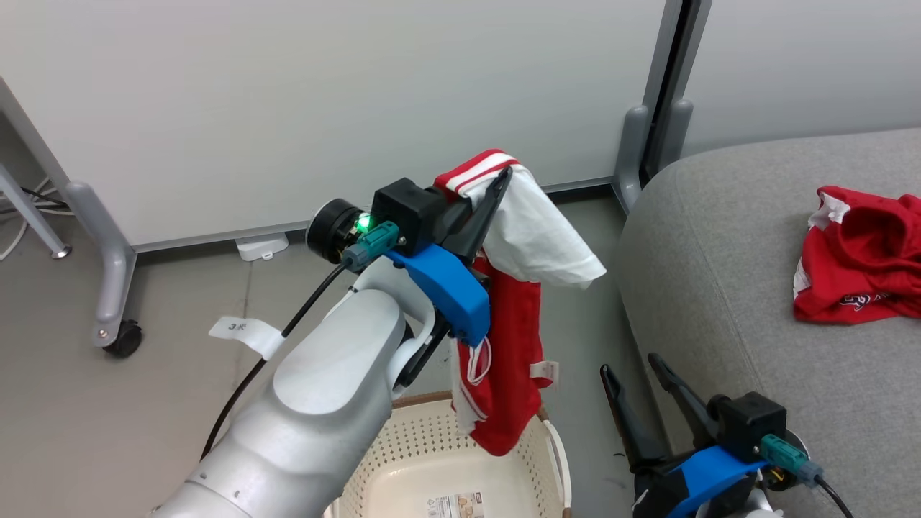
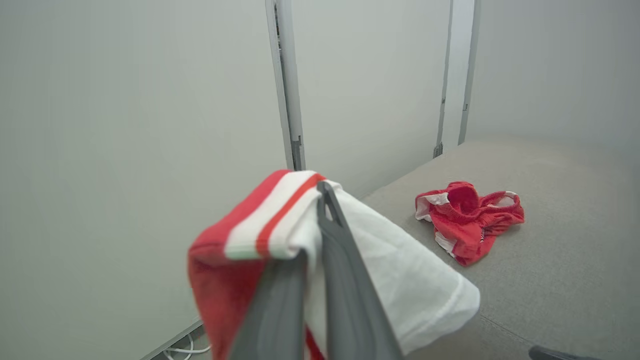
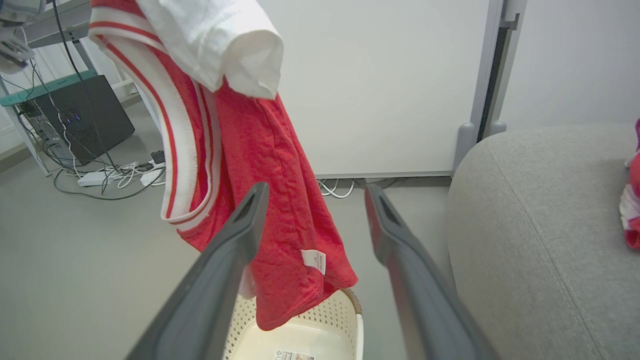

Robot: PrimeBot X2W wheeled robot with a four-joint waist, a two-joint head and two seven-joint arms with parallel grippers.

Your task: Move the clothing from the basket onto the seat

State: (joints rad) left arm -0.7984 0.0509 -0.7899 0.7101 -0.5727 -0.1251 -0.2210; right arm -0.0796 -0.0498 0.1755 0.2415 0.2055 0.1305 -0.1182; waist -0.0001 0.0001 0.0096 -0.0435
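Note:
My left gripper [image 1: 498, 180] is shut on a red garment with white panels and stripes [image 1: 514, 316], holding it high above the cream basket [image 1: 460, 446]; the cloth's lower end hangs just over the basket's far rim. In the left wrist view the same garment [image 2: 280, 235] drapes over my closed left gripper [image 2: 320, 200]. A second, mostly red garment [image 1: 860, 259] lies crumpled on the grey seat [image 1: 719, 288] at the right, also visible as the red garment [image 2: 467, 217] on the seat [image 2: 550, 250]. My right gripper [image 1: 633, 374] stands open and empty beside the seat's front edge; past its fingers [image 3: 235, 250] hang the held garment [image 3: 260, 165] and the basket [image 3: 310, 335].
White partition panels on grey wheeled feet [image 1: 111, 288] stand behind the basket, with a grey post [image 1: 637, 151] near the seat's corner. Cables and a power strip [image 3: 105, 175] lie on the floor by a dark box [image 3: 80, 120].

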